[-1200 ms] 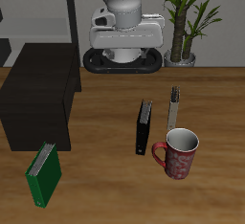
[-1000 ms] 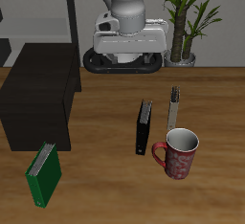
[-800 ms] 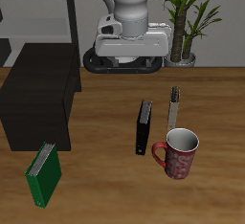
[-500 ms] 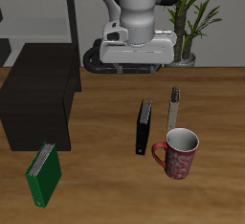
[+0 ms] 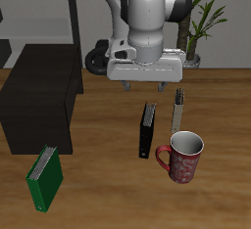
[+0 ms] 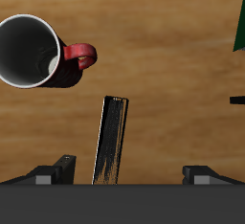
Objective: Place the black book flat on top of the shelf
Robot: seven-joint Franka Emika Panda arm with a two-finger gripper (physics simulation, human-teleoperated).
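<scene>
The black book [image 5: 147, 130] stands upright on its edge on the wooden table, beside the mug. It also shows in the wrist view [image 6: 112, 140], page edges up, between my two fingers and below them. My gripper [image 5: 145, 84] hangs open and empty above the table, just behind the book and above its far end. In the wrist view the gripper [image 6: 131, 168] has its fingers spread wide. The shelf [image 5: 39, 94] is a low black-brown cabinet with a flat, bare top, off to the side of the book.
A red mug [image 5: 182, 157] stands near the book toward the front edge. A slim grey-beige book [image 5: 177, 111] stands beside the black one. A green book [image 5: 43, 178] stands in front of the shelf. A grey rack [image 5: 44, 18] and a plant [image 5: 196, 22] stand at the back.
My gripper has come forward from the robot's base and lower, toward the black book. The objects on the table have not moved.
</scene>
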